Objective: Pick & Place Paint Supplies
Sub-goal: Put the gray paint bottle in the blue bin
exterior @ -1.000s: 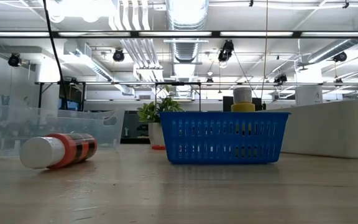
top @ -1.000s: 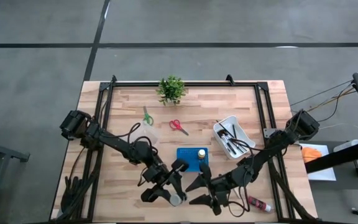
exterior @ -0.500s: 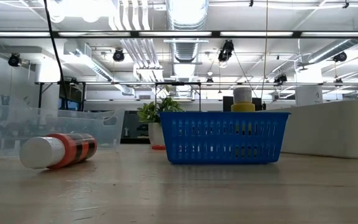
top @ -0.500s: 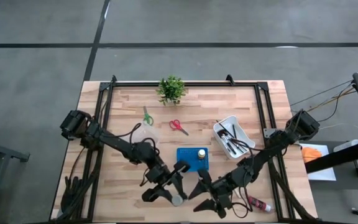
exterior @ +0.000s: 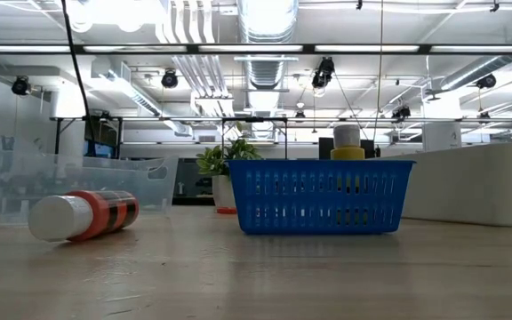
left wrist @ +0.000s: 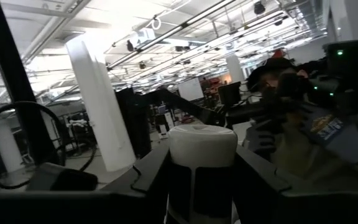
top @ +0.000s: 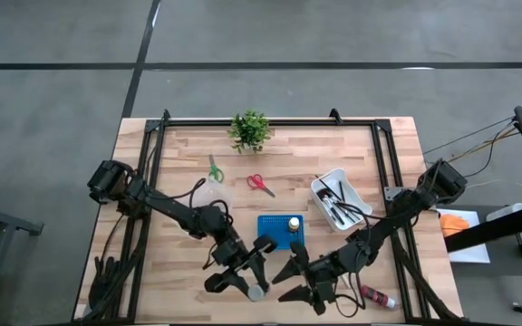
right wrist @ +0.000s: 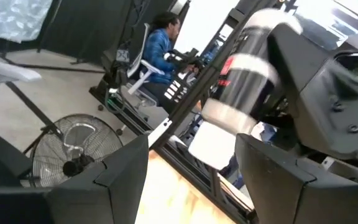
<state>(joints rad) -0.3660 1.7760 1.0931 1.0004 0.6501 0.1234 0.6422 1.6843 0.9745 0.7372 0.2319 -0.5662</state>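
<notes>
My left gripper (top: 246, 279) is near the table's near edge, shut on a small black paint bottle (left wrist: 202, 146) with a white cap (top: 257, 292). The same bottle (right wrist: 238, 87) shows in the right wrist view. My right gripper (top: 290, 279) is open just to the right of it, fingers spread and facing the bottle. A yellow bottle (top: 294, 223) stands in the blue basket (top: 270, 237). Brushes lie in the white tray (top: 326, 184). Green scissors (top: 214, 169) and red scissors (top: 261, 184) lie flat on the table. A red bottle (top: 376, 296) lies on its side near the right corner. My left gripper pinches the black bottle by its body (left wrist: 201, 186) between the two fingers (left wrist: 151, 171). The bottle stands roughly upright across the fingers, with one pale end facing up. In the right wrist view it looks tilted, clear of the table.
A small potted plant (top: 249, 129) stands at the far edge. A clear bin (top: 212, 195) sits left of the basket. In the low view a red-and-black bottle (exterior: 78, 215) lies on its side left of the blue basket (exterior: 324, 197). A person sits in the room beyond (right wrist: 157, 43).
</notes>
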